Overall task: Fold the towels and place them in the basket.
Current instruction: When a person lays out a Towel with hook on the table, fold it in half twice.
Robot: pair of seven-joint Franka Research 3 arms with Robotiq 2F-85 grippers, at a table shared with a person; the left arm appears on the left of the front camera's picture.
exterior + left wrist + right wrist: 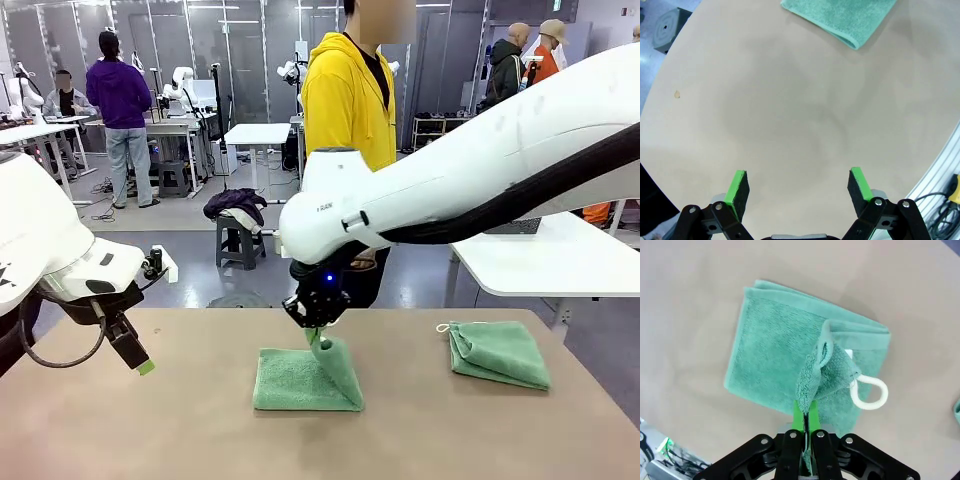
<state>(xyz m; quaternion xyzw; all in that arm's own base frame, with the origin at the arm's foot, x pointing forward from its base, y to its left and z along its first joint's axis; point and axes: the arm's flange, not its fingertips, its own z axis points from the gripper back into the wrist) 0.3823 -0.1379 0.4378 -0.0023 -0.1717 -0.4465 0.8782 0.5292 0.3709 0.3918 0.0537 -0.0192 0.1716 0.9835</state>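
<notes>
A green towel [300,380] lies folded low in the middle of the front picture. The right gripper [318,335] pinches its right edge tight and lifts it up a little. A white loop [869,393] hangs from that edge. A second towel [498,353] sits folded at the right. The left gripper [799,192], at the left, is spread wide and holds nothing. No towel looks put away yet.

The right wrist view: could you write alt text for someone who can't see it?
Seen from above, the right gripper has its jaws shut on a raised corner of a folded mint-green towel lying on a tan table. A white cord loop hangs beside the pinch.
</notes>
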